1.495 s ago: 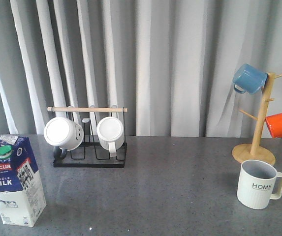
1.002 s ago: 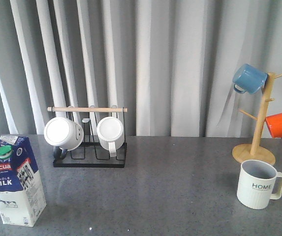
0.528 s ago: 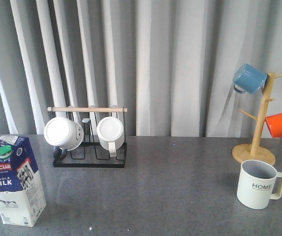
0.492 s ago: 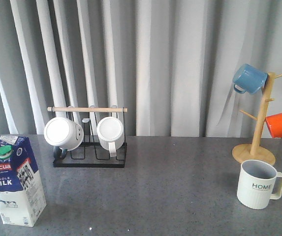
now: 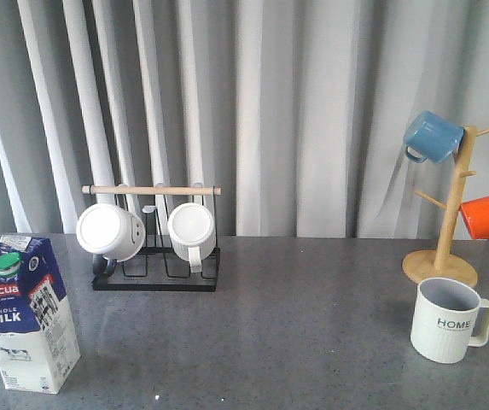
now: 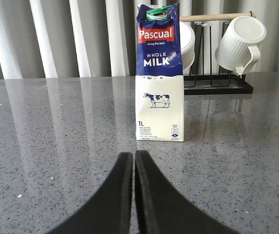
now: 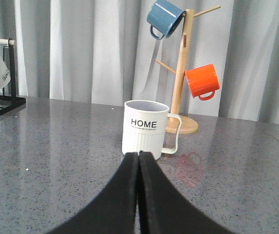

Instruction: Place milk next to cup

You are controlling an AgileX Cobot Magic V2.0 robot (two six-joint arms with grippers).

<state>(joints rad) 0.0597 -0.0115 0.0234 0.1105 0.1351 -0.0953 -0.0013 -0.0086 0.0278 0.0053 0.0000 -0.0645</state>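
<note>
The milk (image 5: 26, 314), a tall blue-and-white carton with a red "Pascual" band and a green cap, stands upright at the near left of the grey table. It also shows in the left wrist view (image 6: 159, 73), straight ahead of my left gripper (image 6: 133, 155), which is shut and empty, short of it. The cup (image 5: 447, 320), an off-white ribbed "HOME" mug, stands at the near right. In the right wrist view the cup (image 7: 144, 126) is just beyond my right gripper (image 7: 139, 155), shut and empty. Neither gripper shows in the front view.
A black wire rack (image 5: 154, 273) with a wooden bar holds two white mugs (image 5: 110, 231) at the back left. A wooden mug tree (image 5: 447, 248) at the back right carries a blue mug (image 5: 432, 136) and an orange mug (image 5: 486, 215). Curtains hang behind.
</note>
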